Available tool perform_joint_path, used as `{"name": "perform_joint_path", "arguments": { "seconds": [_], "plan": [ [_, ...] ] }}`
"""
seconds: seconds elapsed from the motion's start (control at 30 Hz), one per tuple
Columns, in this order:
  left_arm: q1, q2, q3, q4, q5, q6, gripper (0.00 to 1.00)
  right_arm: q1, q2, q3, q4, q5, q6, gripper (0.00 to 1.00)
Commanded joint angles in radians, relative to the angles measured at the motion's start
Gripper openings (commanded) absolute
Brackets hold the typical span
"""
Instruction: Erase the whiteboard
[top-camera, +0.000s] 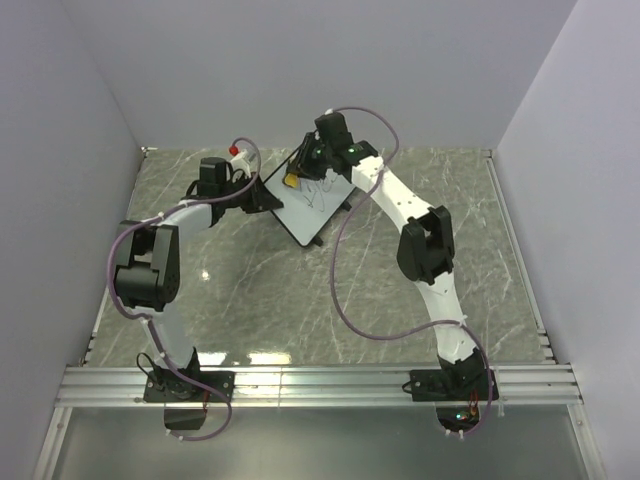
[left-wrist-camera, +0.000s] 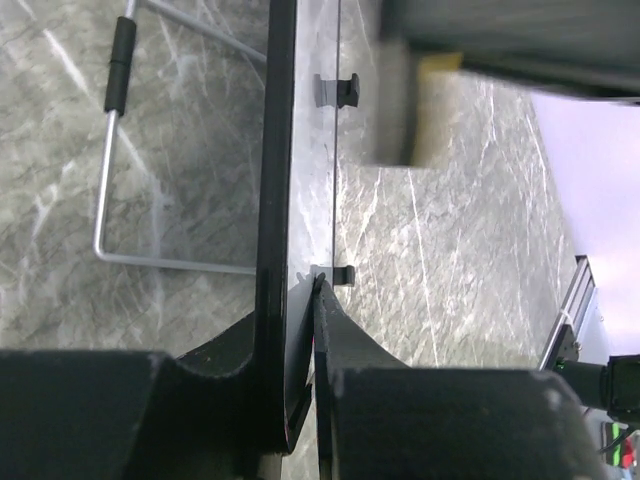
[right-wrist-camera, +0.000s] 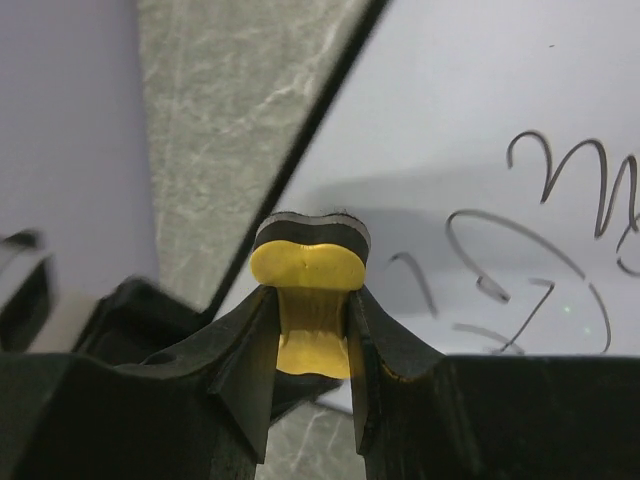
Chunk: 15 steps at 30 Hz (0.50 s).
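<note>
The whiteboard (top-camera: 312, 203) stands tilted at the table's back centre, white with a black rim. Black scribbles (right-wrist-camera: 560, 250) cover its right part in the right wrist view; its left part is bare. My left gripper (top-camera: 268, 196) is shut on the whiteboard's left edge (left-wrist-camera: 276, 200), one finger on each face. My right gripper (top-camera: 297, 176) is shut on the yellow eraser (right-wrist-camera: 308, 268). The eraser's dark felt face is held just off the whiteboard (right-wrist-camera: 470, 110) near its upper left corner, just left of the scribbles.
A small red and white object (top-camera: 238, 151) sits on my left arm's wrist. The whiteboard's wire stand (left-wrist-camera: 108, 150) reaches back over the marble table (top-camera: 300, 300). Grey walls close in the left, back and right sides.
</note>
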Motion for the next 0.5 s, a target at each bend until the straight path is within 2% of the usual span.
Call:
{"name": "perform_joint_path", "arguments": {
  "seconds": [0.0, 0.27, 0.47],
  "plan": [
    [-0.073, 0.047, -0.02, -0.213, -0.034, 0.115, 0.0, -0.006, 0.089, 0.071, -0.062, 0.007, 0.001, 0.0],
    [-0.073, 0.015, -0.043, -0.215, -0.031, 0.119, 0.0, -0.012, 0.109, -0.026, -0.148, 0.058, 0.001, 0.0],
    [-0.073, 0.009, -0.042, -0.219, -0.026, 0.12, 0.0, -0.014, 0.071, -0.194, -0.165, 0.07, -0.026, 0.0]
  ]
}}
